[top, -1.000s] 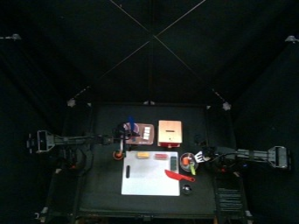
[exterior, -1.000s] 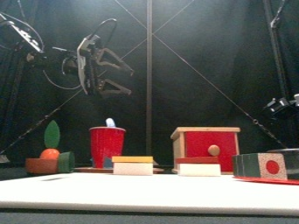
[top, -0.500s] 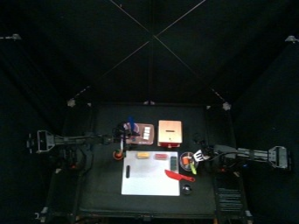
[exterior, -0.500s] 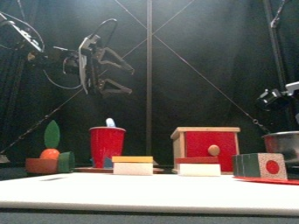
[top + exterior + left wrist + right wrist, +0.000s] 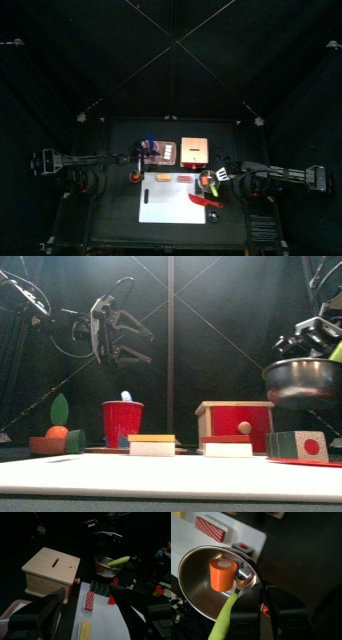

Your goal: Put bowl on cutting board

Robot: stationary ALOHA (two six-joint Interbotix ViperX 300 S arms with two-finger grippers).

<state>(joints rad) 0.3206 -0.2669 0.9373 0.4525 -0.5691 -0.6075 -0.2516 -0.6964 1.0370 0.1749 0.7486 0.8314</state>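
The small orange-red bowl (image 5: 44, 444) sits low at the left with an orange ball in it; from above it shows left of the board (image 5: 135, 177). The white cutting board (image 5: 171, 198) lies at the table's front (image 5: 160, 478). My right gripper (image 5: 252, 588) is shut on the rim of a silver metal pot (image 5: 198, 582) that holds a toy carrot (image 5: 222, 574). It holds the pot (image 5: 305, 381) in the air above the board's right edge (image 5: 209, 181). My left gripper (image 5: 127, 341) hangs open and empty, high above the bowl's side.
A red cup (image 5: 122, 421) and a red-fronted wooden box (image 5: 237, 424) stand behind the board. Striped blocks (image 5: 151, 444) and a green-and-red block (image 5: 297, 445) sit along it. An elongated red thing (image 5: 203, 201) lies on the board's right part.
My right gripper has lifted the metal pot with the carrot up and moved it left toward the board. The left arm has not moved.
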